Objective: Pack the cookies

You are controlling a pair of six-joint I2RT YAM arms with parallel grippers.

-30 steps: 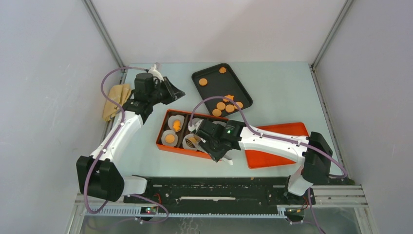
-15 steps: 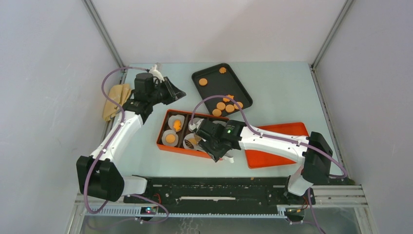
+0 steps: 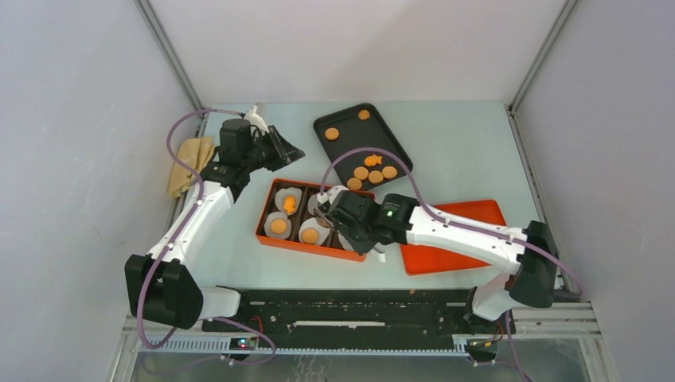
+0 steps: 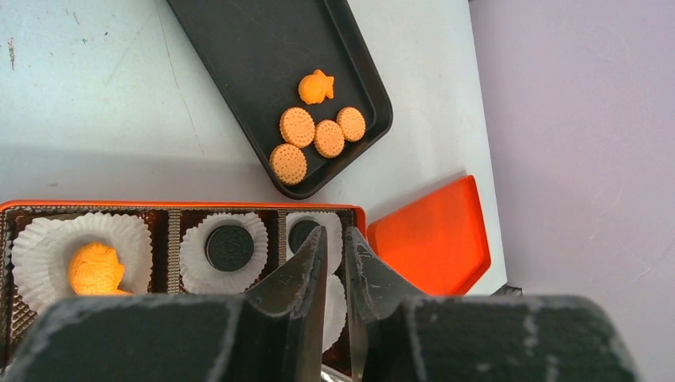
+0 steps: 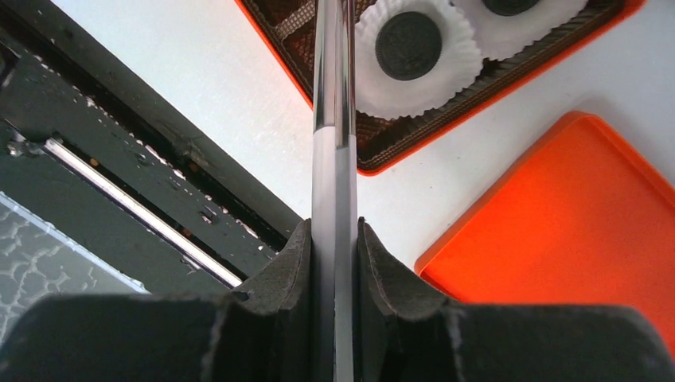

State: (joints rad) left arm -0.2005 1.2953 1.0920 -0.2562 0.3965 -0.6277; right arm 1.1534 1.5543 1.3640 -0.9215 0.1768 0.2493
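Round orange cookies (image 3: pixel 371 171) and a fish-shaped one (image 4: pixel 316 86) lie on the black tray (image 3: pixel 350 147). The orange box (image 3: pixel 269 238) holds white liners with a fish cookie (image 3: pixel 290 204), round cookies (image 3: pixel 278 227), and dark cookies (image 4: pixel 230 247) (image 5: pixel 408 40). My right gripper (image 3: pixel 341 219) hovers over the box's right end. It is shut on a thin grey metal tool (image 5: pixel 333 95) that points into the box. My left gripper (image 3: pixel 293 153) hangs above the box's far edge, with its jaws (image 4: pixel 334 239) almost together and nothing between them.
The orange lid (image 3: pixel 462 239) lies flat to the right of the box, under my right arm. A yellow cloth (image 3: pixel 189 163) sits at the table's left edge. The black rail (image 5: pixel 119 159) runs along the near edge.
My right gripper has moved only slightly and is still over the box's right end. A round cookie now shows in a near liner. The left arm has not moved.
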